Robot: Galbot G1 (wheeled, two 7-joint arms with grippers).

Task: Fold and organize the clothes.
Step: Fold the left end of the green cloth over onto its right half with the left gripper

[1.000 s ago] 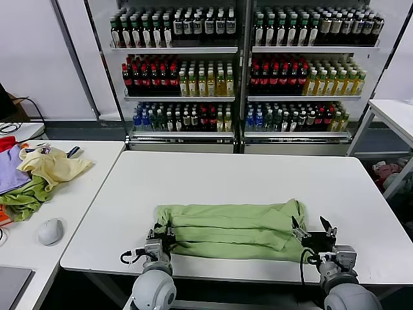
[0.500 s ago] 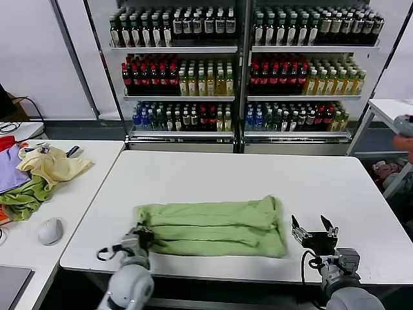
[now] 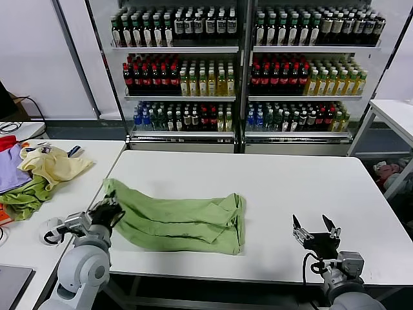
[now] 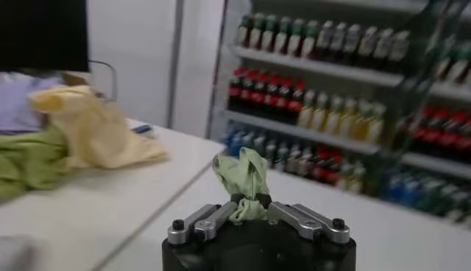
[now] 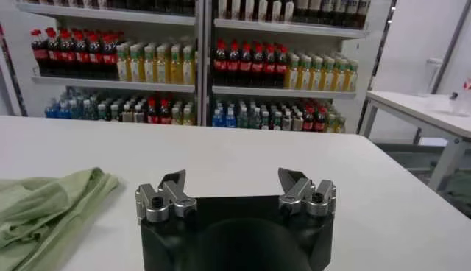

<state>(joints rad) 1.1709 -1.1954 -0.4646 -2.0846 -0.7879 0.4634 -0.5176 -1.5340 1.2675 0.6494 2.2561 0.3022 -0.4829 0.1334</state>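
The light green polo shirt (image 3: 177, 221) lies folded in a long bundle on the left half of the white table (image 3: 277, 187), its left end lifted above the table near the table's left edge. My left gripper (image 3: 105, 212) is shut on that left end; in the left wrist view a bunch of green cloth (image 4: 245, 180) is pinched between its fingers. My right gripper (image 3: 315, 232) is open and empty near the table's front right edge, apart from the shirt. In the right wrist view the shirt's right end (image 5: 44, 213) lies off to one side of the open gripper (image 5: 235, 184).
A side table (image 3: 71, 194) at the left holds a pale yellow garment (image 3: 51, 165), darker green, purple and red cloths (image 3: 19, 194) and a white mouse (image 3: 48, 230). Shelves of bottles (image 3: 239, 71) stand behind the table. Another white table (image 3: 393, 113) is at the far right.
My left gripper has pulled the shirt's left end leftward, and the whole shirt has slid left, toward the table's left edge. The right gripper has stayed open in place, now clear of the shirt.
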